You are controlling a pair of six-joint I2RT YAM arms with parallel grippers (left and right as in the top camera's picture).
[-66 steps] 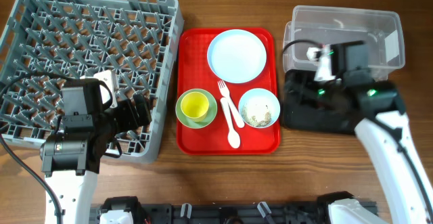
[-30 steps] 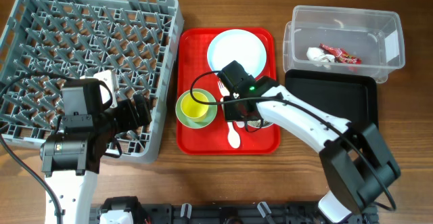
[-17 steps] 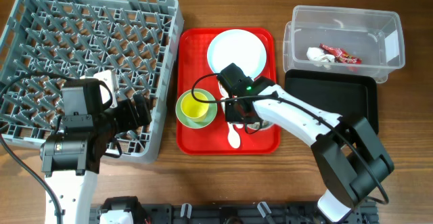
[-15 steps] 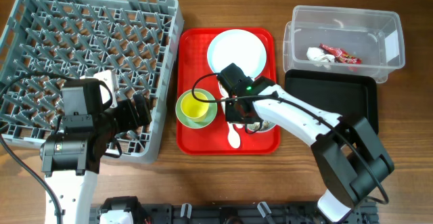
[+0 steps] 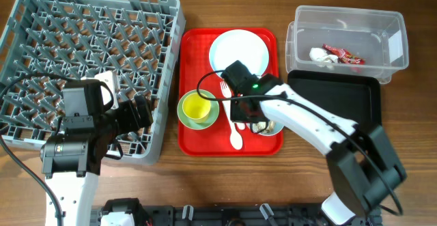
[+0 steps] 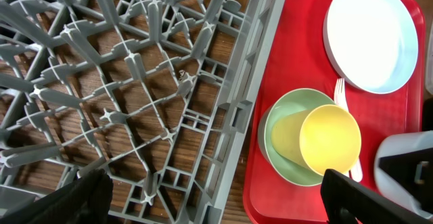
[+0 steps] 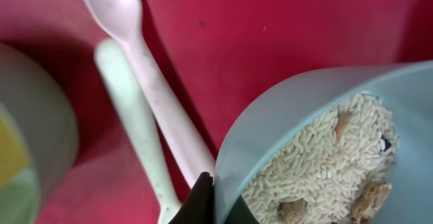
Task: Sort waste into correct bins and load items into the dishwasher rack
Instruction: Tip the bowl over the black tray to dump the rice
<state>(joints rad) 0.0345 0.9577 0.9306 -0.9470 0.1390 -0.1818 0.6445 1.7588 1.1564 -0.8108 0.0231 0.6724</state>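
My right gripper (image 5: 240,113) is shut on the left rim of the pale blue bowl (image 7: 291,109). The bowl holds beige rice-like food scraps (image 7: 318,163) and sits on the red tray (image 5: 198,140). The white spoon (image 7: 149,75) and fork (image 5: 224,91) lie just left of it. The yellow-green cup (image 5: 196,107) stands on its saucer, and the plate (image 5: 239,52) lies at the tray's back. My left gripper (image 6: 220,197) hangs open over the near right edge of the grey dishwasher rack (image 5: 89,48). The red wrapper (image 5: 341,54) and white tissue (image 5: 321,55) lie in the clear tub (image 5: 348,18).
The black tray (image 5: 341,96) sits right of the red tray, in front of the clear tub. My right arm stretches from the front right across the black tray's near left corner. Bare wood table (image 5: 225,7) surrounds everything.
My right gripper has closed on the bowl's rim after moving left and down to it. The left arm has not moved.
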